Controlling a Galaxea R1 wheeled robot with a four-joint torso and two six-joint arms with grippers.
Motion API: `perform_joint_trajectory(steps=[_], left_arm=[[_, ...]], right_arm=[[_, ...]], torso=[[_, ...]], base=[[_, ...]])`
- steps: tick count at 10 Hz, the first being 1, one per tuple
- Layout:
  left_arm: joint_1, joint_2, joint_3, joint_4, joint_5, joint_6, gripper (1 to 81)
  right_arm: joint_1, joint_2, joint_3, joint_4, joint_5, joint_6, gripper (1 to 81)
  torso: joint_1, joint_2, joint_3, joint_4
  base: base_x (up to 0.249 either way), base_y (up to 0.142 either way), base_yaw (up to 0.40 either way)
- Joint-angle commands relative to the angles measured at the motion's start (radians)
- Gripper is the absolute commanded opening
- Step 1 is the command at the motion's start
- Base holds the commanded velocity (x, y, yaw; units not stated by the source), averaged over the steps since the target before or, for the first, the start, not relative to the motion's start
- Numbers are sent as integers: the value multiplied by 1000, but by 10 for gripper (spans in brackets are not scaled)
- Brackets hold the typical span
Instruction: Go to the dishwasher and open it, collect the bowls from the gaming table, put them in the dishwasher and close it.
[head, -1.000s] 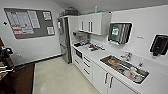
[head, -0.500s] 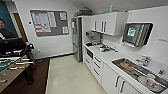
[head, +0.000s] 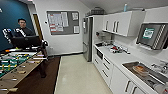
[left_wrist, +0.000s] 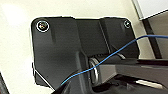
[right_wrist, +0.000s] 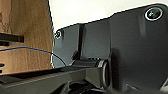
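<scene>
grippers: can't tell open or closed on either arm, both wrist views give the robot's own dark plate and jointed bar with a blue cable across, pale floor behind the left one and a wooden panel (right_wrist: 25, 35) beside the right one. head view: gaming table (head: 18, 67) at the left (green field, rods with handles, wooden side), a person (head: 23, 31) standing behind its far end holding a control rig. kitchen run on the right with white drawers (head: 105, 67), sink (head: 147, 73) holding a bowl (head: 140, 70), steel fridge (head: 87, 38) at the far end; dishwasher not made out.

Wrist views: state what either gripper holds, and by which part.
Cannot be told: both wrist views show the robot's own dark plate and bar, not the fingers or any held thing.
</scene>
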Motion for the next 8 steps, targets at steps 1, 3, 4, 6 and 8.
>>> perform_joint_trajectory(steps=[1, 3, 4, 6, 8], left_arm=[[-49, -15, 13, -4, 56, 3, 811], [-49, -14, 8, -5, 55, 1, 811], [-49, -17, 13, -5, 55, 1, 811], [-49, -17, 13, -5, 56, 1, 811], [-51, -17, 13, -5, 56, 1, 811]], right_arm=[[36, 1, 10, -13, -18, 0, 811], [37, 4, 10, -15, -21, 0, 811], [37, 3, 9, -15, -21, 0, 811], [36, -2, 12, -18, -19, -2, 811], [36, -2, 21, -39, -19, 0, 811]], torso=[[0, 0, 0, 0], [0, 0, 0, 0], [0, 0, 0, 0], [0, 0, 0, 0], [0, 0, 0, 0]], base=[[0, 0, 336], [0, 0, 335], [0, 0, 335], [0, 0, 336], [0, 0, 336]])
